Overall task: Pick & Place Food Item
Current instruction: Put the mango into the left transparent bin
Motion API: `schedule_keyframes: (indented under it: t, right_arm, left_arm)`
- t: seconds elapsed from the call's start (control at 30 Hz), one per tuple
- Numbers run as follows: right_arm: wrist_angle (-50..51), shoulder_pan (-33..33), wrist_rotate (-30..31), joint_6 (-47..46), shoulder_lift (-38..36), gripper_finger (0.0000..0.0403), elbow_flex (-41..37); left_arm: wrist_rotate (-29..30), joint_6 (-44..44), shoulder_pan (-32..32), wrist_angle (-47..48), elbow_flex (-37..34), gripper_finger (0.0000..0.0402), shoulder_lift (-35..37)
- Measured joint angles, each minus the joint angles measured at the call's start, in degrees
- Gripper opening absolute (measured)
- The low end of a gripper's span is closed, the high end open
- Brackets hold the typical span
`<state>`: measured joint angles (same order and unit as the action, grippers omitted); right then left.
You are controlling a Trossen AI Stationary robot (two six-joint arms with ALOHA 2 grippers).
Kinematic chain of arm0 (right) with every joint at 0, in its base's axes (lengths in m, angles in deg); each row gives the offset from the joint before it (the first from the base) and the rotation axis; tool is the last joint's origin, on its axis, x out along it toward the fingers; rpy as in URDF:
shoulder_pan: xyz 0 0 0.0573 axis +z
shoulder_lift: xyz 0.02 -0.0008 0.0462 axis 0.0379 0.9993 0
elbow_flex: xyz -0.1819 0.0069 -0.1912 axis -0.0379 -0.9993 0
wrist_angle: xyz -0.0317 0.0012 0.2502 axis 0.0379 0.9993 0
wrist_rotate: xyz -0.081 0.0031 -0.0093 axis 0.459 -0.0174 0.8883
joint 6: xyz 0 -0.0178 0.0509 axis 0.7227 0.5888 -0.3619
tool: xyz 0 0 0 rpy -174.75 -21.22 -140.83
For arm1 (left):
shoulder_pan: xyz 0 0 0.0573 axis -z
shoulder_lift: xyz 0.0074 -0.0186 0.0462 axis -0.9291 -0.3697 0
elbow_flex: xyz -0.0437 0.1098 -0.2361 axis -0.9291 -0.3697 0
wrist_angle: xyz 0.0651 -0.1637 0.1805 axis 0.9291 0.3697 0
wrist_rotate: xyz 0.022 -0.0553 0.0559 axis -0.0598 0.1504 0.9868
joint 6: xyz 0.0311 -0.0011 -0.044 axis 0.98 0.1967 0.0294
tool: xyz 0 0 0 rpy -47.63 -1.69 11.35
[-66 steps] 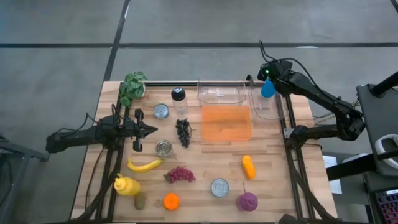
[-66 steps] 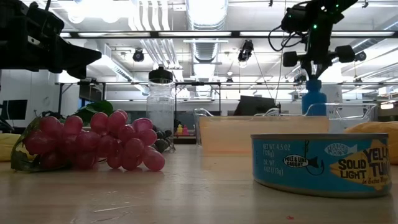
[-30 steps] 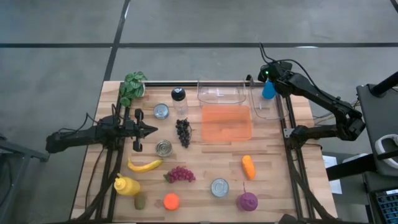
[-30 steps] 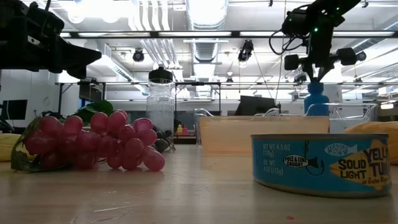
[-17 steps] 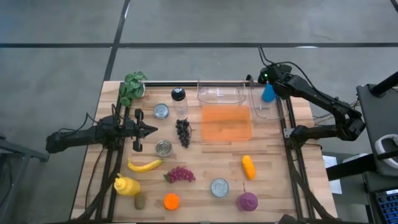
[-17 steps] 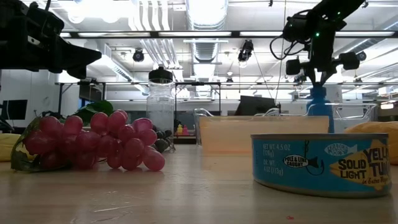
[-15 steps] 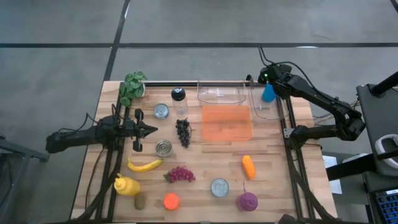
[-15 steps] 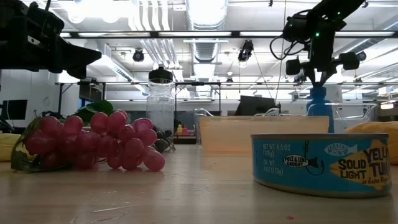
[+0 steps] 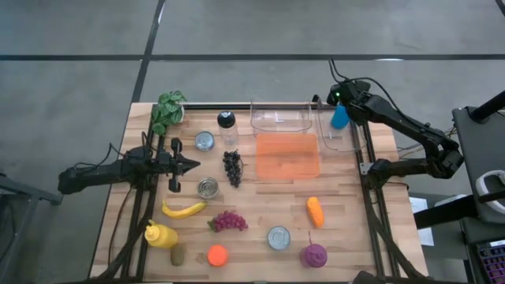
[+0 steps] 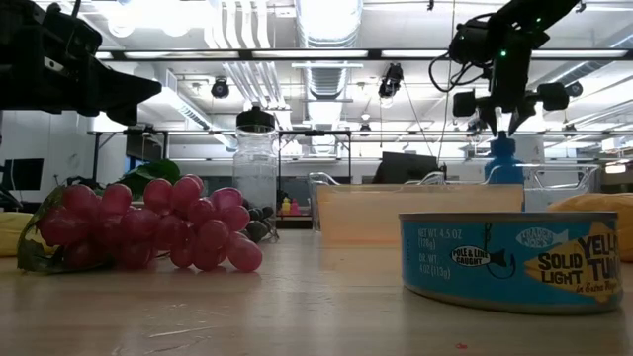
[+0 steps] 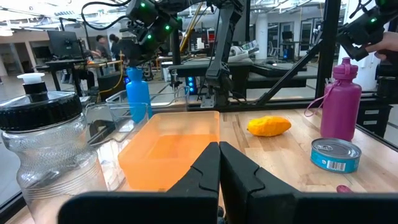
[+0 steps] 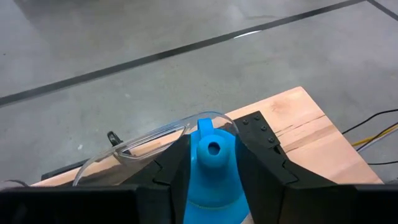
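- Right claw (image 9: 340, 102): poised over the far right corner of the counter (image 9: 260, 213), directly above the blue bottle (image 9: 340, 116). Its fingers flank the bottle's cap in the right wrist view; whether they press on it cannot be told.
- Change from earlier frames: 2.2 s ago the low view showed the right claw closed on the bottle's neck, with the bottle higher and slightly nearer the counter's centre. Now the bottle sits a little farther right, and the claw's fingers are spread wider than 1 second ago, with the claw slightly lower above the cap.
- Blue bottle (image 10: 503, 158): upright inside the clear bin (image 9: 341, 132) at the counter's far right; next to that bin is a second clear bin (image 9: 280, 117), and the orange tray (image 9: 287, 155) lies in front of that one.
- Left claw (image 9: 189, 165): fully closed and empty, held above the left half of the counter near a small can (image 9: 207, 188); unchanged across all frames.
- Other items unchanged: banana (image 9: 183, 209), red grapes (image 9: 228, 221), dark grapes (image 9: 232, 167), tuna can (image 9: 278, 237), orange pepper (image 9: 315, 211), clear jar (image 9: 227, 128).
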<state>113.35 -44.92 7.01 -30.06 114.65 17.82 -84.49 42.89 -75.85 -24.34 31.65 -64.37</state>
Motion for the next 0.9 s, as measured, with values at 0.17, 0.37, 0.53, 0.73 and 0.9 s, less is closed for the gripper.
schedule_keyframes:
  t: [0.17,0.37,0.53,0.73,0.9]
  right_arm:
    - [0.01,0.0,0.0,0.0,-0.16,0.0151,0.0]
    - [0.26,0.07,-0.15,3.19,-2.6,0.017,1.53]
    - [0.31,0.99,-2.69,8.31,-5.95,0.0176,3.74]
    - [0.55,5.63,-3.4,13.79,-9.01,0.0162,6.59]
    - [0.5,12.47,-3.5,16.5,-9.99,0.0131,8.44]
  left_arm:
    - [0.02,0.0,0.0,0.0,0.0,0.0006,0.0]
    - [0.02,0.0,0.0,-0.02,0.01,0.0006,0.0]
    - [0.01,0.0,0.0,0.0,0.0,0.0006,0.0]
    - [0.02,0.0,-0.02,0.0,0.01,0.0006,-0.02]
    - [0.02,0.0,-0.02,-0.01,0.01,0.0006,-0.02]
